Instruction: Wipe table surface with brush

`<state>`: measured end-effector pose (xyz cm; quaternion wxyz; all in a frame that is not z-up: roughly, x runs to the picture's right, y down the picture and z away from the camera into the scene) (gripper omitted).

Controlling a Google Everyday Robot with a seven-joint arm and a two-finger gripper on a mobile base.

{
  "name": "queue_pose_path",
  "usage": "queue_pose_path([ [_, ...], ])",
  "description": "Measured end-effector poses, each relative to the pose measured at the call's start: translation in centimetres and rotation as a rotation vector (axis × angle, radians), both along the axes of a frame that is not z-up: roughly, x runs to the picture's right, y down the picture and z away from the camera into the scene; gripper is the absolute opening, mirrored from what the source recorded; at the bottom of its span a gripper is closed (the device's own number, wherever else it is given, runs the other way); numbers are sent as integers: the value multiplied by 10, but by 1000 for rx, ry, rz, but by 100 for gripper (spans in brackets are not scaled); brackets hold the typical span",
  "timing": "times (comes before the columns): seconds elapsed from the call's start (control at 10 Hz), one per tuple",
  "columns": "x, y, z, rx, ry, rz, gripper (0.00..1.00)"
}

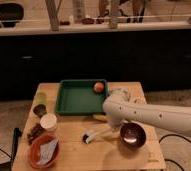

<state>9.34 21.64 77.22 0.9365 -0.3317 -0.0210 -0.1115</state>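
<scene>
gripper (110,125) with brush (97,135) mid-table surface (79,150)

The scene is viewed from one raised camera, tilted down onto the table surface (74,135) from its near edge, facing a dark counter front (89,55) behind. The whole tabletop is framed at middling distance. The gripper (107,131) is seen low above the centre (no second view is given).

No readable text, labels, or numbers.
</scene>
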Motion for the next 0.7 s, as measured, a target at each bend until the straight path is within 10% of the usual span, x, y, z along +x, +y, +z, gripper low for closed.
queue_pose_path([
  [0.7,-88,24,-22,-26,-195,-144,1],
])
